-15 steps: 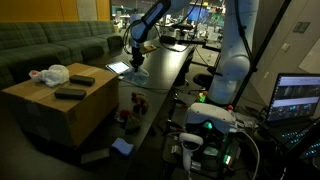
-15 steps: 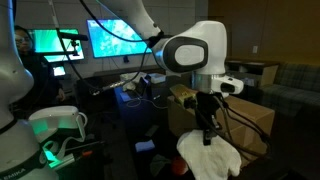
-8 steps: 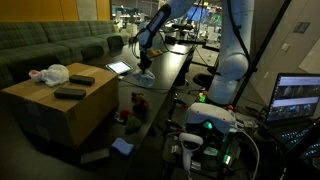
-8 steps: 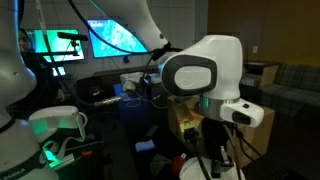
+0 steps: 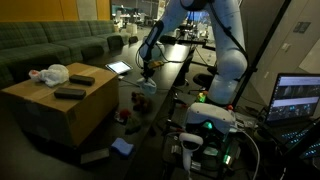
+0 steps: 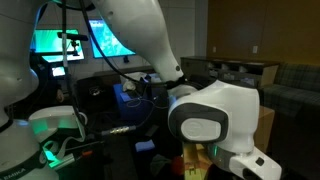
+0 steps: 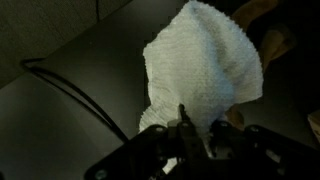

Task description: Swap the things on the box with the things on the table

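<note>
White towel (image 7: 205,60): bunched and pinched by a fold at its lower edge in the wrist view; in an exterior view (image 5: 147,87) a pale bundle under the tool, near the right edge of the dark table (image 5: 172,62). Cannot tell whether its bottom touches the table.
Gripper (image 7: 185,120): fingers clamped together on the towel fold; in an exterior view (image 5: 146,72) poised above the table edge, to the right of the box.
Cardboard box (image 5: 60,112): on the table, at its left side, well apart from the towel. Carries a white plastic bag (image 5: 50,74), a dark flat item (image 5: 80,79) and a second dark slab (image 5: 70,93) nearer.
Tablet (image 5: 118,68): flat on the table, just left of the gripper.
Step in hand: probably the first transfer, towel being set down on the table.
Next move: calls for opening the fingers to leave the towel on the table.
Risk: hanging cloth may drag over the tablet or catch the black cable (image 7: 70,90).
Left to do: everything on the box not yet brought to the table.
</note>
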Controlling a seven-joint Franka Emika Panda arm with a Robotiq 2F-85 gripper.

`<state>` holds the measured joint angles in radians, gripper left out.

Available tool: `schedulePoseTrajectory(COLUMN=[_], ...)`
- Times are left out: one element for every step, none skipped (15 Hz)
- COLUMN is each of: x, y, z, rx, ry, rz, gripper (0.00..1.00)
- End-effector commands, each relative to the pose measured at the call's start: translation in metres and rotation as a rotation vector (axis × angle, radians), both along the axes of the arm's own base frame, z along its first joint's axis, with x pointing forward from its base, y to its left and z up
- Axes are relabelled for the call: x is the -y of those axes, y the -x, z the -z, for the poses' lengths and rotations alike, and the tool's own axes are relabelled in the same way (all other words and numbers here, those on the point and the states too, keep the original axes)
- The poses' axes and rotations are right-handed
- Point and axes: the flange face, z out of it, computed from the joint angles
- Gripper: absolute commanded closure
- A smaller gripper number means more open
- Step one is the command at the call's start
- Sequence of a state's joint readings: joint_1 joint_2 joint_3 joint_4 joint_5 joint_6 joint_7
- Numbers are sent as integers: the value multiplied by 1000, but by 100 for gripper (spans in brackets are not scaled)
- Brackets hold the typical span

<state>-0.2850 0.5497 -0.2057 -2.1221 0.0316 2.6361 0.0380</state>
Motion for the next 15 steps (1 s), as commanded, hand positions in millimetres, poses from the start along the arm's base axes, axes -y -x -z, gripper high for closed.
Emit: schedulePoseTrajectory(x=[32,38,43,50,53,57,59,60,61,60,60,60,58,55,50], y=[-4,-3,-3,-2,-3,-4,-5,-7,-10,-13,-15,-17,-20,-22,-25], z=[26,32,38,42,48,50,53,55,56,57,57,55,53,49,46], rx=[13,9,8,6,5,4,3,6,7,7,9,14,16,22,26], ry=[-10,-14,-14,-17,-12,-6,-4,-3,0,4,5,6,6,4,1], rz=[59,75,90,98,106,112,113,115,117,116,111,107,103,92,80], gripper=[94,94,94,94,94,93,84,59,59,55,46,39,30,23,15])
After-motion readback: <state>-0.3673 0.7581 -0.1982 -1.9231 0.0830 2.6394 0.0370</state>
